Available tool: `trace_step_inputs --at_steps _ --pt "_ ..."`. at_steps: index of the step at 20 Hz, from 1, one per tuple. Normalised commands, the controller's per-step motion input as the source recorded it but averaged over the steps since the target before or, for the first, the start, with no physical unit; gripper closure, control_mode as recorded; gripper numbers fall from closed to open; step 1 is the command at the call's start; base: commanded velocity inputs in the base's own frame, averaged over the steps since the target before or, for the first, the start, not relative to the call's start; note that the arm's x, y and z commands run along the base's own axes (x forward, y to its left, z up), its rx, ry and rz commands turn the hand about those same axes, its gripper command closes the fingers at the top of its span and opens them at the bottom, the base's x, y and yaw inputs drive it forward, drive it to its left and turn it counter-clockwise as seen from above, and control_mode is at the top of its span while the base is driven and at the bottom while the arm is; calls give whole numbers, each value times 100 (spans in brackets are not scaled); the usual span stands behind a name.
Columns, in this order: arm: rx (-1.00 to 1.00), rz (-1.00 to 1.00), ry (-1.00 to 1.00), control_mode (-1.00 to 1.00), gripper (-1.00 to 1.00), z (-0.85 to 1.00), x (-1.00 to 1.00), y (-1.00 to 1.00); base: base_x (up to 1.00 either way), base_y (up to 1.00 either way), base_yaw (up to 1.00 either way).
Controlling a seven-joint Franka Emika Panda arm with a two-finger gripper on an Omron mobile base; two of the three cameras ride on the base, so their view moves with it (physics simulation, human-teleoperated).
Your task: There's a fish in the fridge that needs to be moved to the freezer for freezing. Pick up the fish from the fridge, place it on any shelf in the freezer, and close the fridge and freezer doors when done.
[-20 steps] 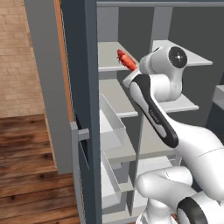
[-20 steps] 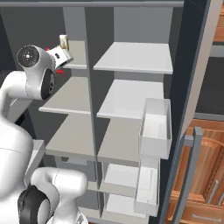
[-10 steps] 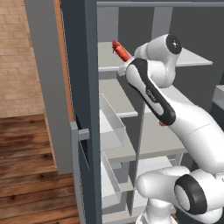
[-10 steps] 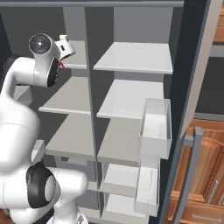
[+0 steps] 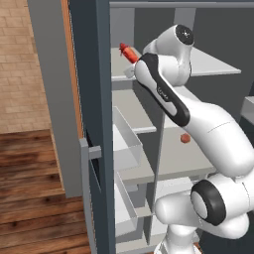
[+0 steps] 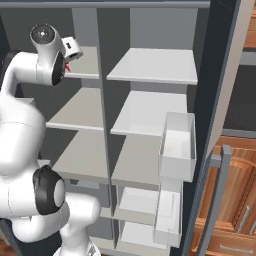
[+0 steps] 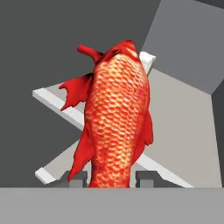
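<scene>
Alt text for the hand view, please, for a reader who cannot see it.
A red-orange scaly fish stands clamped between the gripper's two grey finger tips, its tail end pointing away from the camera. Behind it lies a light-grey shelf inside a dark grey compartment.

- In the right base view, most of the fish sits behind the white arm, so just a bit of red pokes out up high.
- In the hand view, the fish's bottom end goes down behind the grey band.
- The finger tips are mostly cut off there too.
- A small red-brown thing lies on a right-hand shelf, too small to tell what it is.
- The right door is cut off by the top edge.
</scene>
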Motion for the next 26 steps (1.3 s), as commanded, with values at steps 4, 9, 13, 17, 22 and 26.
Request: trace_step_inputs --at_steps 4,9,13,17,22,26 --pt "0 0 0 -100 100 -20 25 3 0 0 0" --pt "0 0 1 -100 100 -14 28 8 0 0 0" --pt "0 0 17 -100 100 -23 39 10 0 0 0" --pt "0 0 13 -100 100 -19 37 7 0 0 0" --pt "0 0 9 -100 100 0 14 4 0 0 0" --pt "0 0 4 -100 100 0 19 6 0 0 0"
